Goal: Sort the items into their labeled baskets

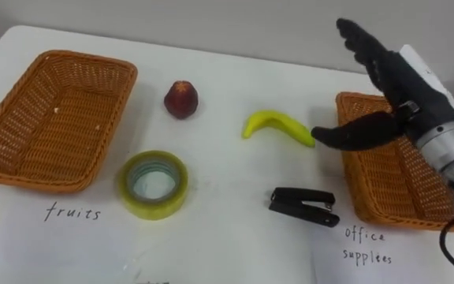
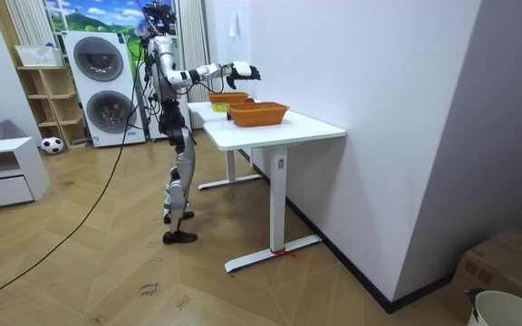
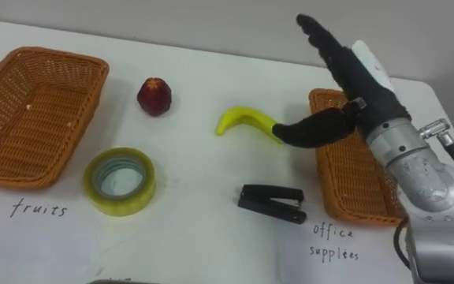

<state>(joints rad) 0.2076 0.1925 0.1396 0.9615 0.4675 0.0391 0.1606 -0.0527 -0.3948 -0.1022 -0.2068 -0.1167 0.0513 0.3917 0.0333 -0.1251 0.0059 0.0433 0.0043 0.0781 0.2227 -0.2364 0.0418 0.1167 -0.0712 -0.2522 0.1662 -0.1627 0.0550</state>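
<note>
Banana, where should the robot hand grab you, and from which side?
Probably round its thick middle, coming from above. The banana lies flat on the table, curved, with bare space on both long sides for thumb and fingers. The right robot hand, open, is beside its right end.

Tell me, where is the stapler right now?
In the left eye view the black stapler lies on the table right of centre, just left of the office supplies basket, nearer the robot than the banana.
</note>
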